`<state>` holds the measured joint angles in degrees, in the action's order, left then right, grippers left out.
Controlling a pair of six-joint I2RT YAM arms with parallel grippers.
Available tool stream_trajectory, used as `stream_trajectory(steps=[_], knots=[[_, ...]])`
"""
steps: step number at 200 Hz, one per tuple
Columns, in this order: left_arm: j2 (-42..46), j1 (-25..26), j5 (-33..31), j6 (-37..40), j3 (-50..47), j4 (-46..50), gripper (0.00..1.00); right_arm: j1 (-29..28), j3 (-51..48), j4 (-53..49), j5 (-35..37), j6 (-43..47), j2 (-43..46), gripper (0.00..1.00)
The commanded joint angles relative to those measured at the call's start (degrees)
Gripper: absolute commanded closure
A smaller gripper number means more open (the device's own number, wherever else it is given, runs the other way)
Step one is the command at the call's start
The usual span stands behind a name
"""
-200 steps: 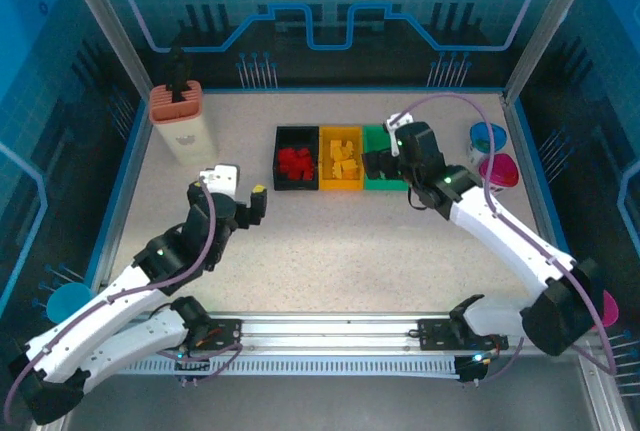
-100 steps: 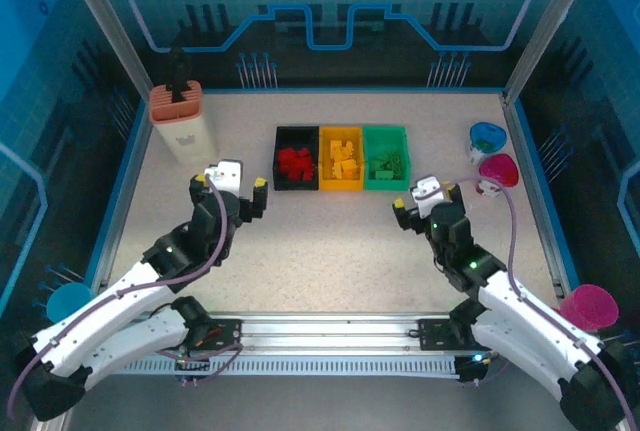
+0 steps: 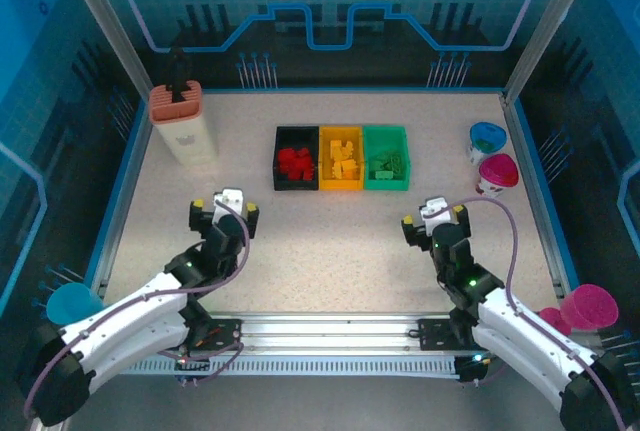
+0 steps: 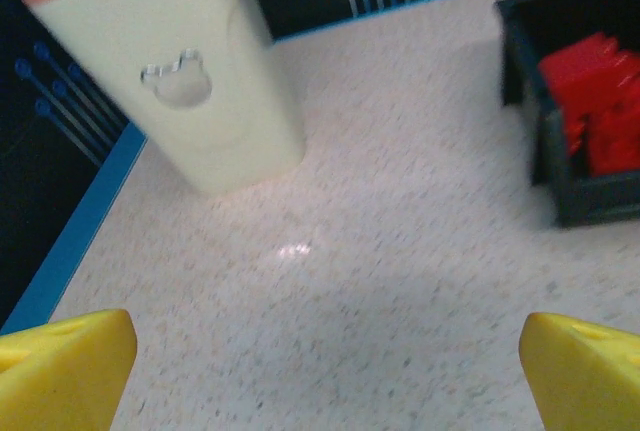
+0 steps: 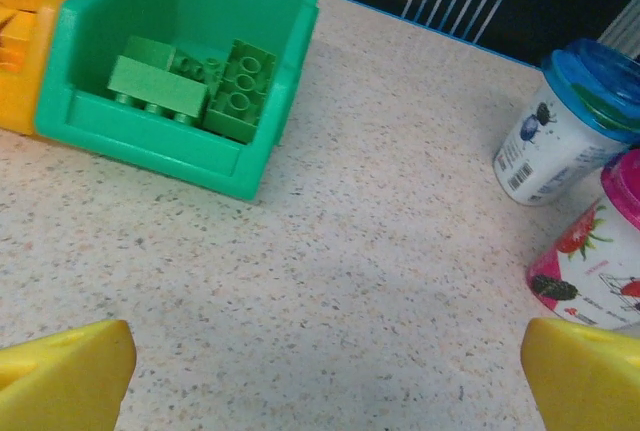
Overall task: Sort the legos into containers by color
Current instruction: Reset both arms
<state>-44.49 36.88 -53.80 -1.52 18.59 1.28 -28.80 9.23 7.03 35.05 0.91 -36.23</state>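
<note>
Three containers stand side by side at the table's middle back. The black bin [image 3: 296,187] holds red legos [image 3: 295,161], the yellow bin [image 3: 341,187] holds yellow legos [image 3: 345,161], and the green bin [image 3: 386,187] holds green legos [image 3: 387,163]. My left gripper [image 3: 224,209] hovers open over bare table, near-left of the black bin [image 4: 560,206]. My right gripper [image 3: 435,218] is open and empty, near-right of the green bin [image 5: 150,141], where green legos [image 5: 190,81] lie. Nothing sits between either pair of yellow fingertips [image 4: 70,361] [image 5: 65,371].
A tall beige box with a salmon top [image 3: 183,123] [image 4: 190,71] stands at the back left. A blue cup [image 3: 487,139] [image 5: 565,126] and a pink cup [image 3: 497,173] [image 5: 600,251] stand at the right. Blue rails border the table.
My right arm has drawn back from over the green bin toward the near edge. The left gripper has also retreated nearer and slightly left. Both stayed open.
</note>
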Motion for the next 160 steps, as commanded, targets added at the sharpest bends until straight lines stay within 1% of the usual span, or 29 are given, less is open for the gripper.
stream_trajectory(steps=[1, 20, 28, 36, 50, 66, 80, 96, 108, 124, 133, 147, 160], knots=[[-1.3, -1.9, -0.6, -2.5, -2.2, -4.5, 0.01, 1.8, 1.7, 1.8, 2.1, -3.1, -2.0, 0.00], [-3.2, -3.2, 0.0, -3.0, -3.5, -6.2, 0.01, 2.1, 2.5, 1.6, 1.9, -3.5, -3.9, 0.00], [-3.5, -3.5, 0.3, -4.1, -2.7, -4.0, 0.01, 2.2, 3.0, 1.0, 2.2, -4.0, -4.5, 0.00], [-4.0, -3.8, 0.4, -4.1, -2.6, -4.0, 0.01, 2.8, 3.7, -0.3, 2.3, -4.8, -5.5, 0.00], [-3.9, -4.5, 1.9, -3.6, -2.6, -4.2, 0.01, 4.8, 4.8, -0.6, 1.1, -5.8, -7.7, 0.00], [-3.8, -5.1, 4.2, -0.9, -3.7, -7.6, 0.01, 8.3, 5.2, 1.9, -1.6, -6.4, -10.3, 0.00], [-3.5, -5.4, 4.5, 1.1, -5.0, -11.9, 0.01, 10.4, 4.0, 7.8, -4.1, -5.8, -11.6, 0.00], [-3.3, -6.7, 4.8, 2.0, -6.2, -16.0, 0.01, 12.9, 0.2, 21.8, -6.1, -6.2, -13.5, 0.00], [-3.3, -8.4, 5.3, 1.5, -6.4, -17.0, 0.01, 14.5, -0.4, 27.0, -6.4, -6.6, -16.6, 0.00], [-2.9, -10.0, 5.6, 0.9, -7.1, -18.6, 0.01, 14.9, 0.7, 30.1, -6.5, -5.6, -20.9, 0.00], [-2.3, -10.5, 5.8, 1.1, -8.0, -20.7, 0.01, 14.9, 0.4, 33.6, -7.1, -4.8, -22.9, 0.00], [-1.3, -11.1, 6.1, 2.2, -10.1, -25.4, 0.01, 15.0, -1.0, 41.9, -6.4, -3.9, -26.8, 0.00], [-0.8, -12.1, 6.8, 3.3, -11.9, -30.2, 0.01, 15.2, -2.6, 51.7, -5.5, -2.3, -31.2, 0.00]])
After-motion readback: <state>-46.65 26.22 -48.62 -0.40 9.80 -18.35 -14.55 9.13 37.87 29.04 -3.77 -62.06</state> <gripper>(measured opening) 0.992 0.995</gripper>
